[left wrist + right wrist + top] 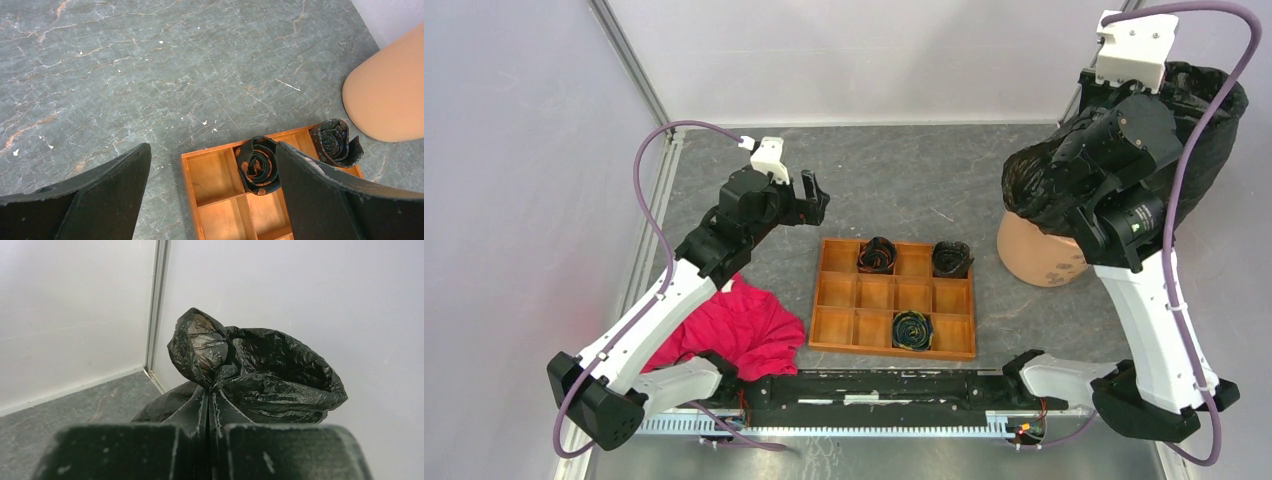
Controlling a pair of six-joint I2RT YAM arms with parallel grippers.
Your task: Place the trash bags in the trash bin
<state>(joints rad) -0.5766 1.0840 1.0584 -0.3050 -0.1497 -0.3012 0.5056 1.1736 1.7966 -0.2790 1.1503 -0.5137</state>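
The left claw (pixel 812 196) stood spread wide near the wooden tray (pixel 864 348) in the overhead view, we noted, with the trash bag (pixel 1214 112) held up above the trash bin (pixel 1034 258) at far right. Its wrist view confirmed the jaws wide and empty. The right wrist view showed the right claw (pixel 208 402) clamped tight on a fold of that bag.

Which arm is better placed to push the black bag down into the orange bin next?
Right. The right pincer is shut on the trash bag, held up above the trash bin. The left pincer hangs open and empty by the wooden tray.
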